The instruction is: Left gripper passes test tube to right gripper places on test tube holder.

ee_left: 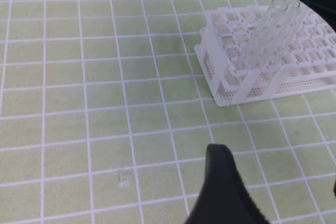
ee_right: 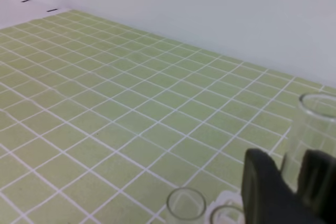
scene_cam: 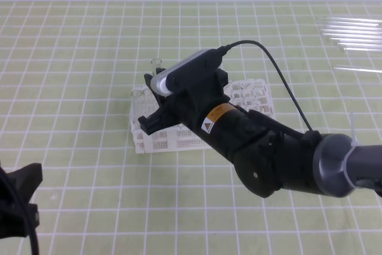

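Right gripper (scene_cam: 150, 107) reaches in from the lower right of the high view and sits over the left end of the test tube holder (scene_cam: 179, 141), which stands on the green-gridded counter (scene_cam: 71, 88). The test tube (scene_cam: 157, 64) stands upright between its fingers (ee_right: 265, 182) — rim up, just above the silver-grey block on the gripper's top. In the right wrist view the two dark fingers flank the clear tube (ee_right: 315, 124) closely on both sides; jaws narrow, closed around the glass. The tube's lower end is hidden behind the gripper, so whether it has entered a hole cannot be told.

Two other clear tubes (ee_right: 186, 203) show open rims low in the right wrist view, just beside the fingers. In the left wrist view a cluster of clear tubes (ee_left: 273, 30) stands in the rack (ee_left: 231, 85), leaning slightly.

Left gripper (scene_cam: 21, 198) is at the lower left corner of the high view, well apart from the rack — jaws spread wide, nothing between them. One black finger (ee_left: 223, 187) shows in its own camera, above bare counter.

More clear tubes (scene_cam: 352, 34) lie at the upper right of the counter.
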Motion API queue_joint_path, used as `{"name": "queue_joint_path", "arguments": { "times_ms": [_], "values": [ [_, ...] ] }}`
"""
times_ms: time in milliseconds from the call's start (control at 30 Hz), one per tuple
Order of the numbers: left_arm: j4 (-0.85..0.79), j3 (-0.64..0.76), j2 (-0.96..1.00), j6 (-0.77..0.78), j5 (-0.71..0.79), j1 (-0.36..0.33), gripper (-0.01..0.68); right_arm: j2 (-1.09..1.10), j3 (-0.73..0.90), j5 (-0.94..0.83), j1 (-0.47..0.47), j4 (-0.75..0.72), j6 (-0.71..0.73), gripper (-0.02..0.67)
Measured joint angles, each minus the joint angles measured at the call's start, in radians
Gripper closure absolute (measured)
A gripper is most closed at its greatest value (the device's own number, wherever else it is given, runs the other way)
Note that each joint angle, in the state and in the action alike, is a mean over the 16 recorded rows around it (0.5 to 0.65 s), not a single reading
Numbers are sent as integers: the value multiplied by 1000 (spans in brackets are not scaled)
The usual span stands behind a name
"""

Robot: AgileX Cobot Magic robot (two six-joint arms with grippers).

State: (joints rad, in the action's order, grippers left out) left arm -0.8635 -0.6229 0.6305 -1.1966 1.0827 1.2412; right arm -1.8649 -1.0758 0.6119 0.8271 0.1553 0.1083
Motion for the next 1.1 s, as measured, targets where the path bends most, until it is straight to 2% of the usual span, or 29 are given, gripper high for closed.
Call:
{"name": "queue_joint_path", "arguments": {
  "times_ms": [567,867,1100],
  "values": [
    [1,0,0,0,2,0,280,9,0,-20,0,0,0,357],
    [1,0,0,0,3,0,280,67,0,-38,0,0,0,344],
    [-2,0,1,0,1,0,280,176,1,-138,-9,0,0,357]
  ]
}}
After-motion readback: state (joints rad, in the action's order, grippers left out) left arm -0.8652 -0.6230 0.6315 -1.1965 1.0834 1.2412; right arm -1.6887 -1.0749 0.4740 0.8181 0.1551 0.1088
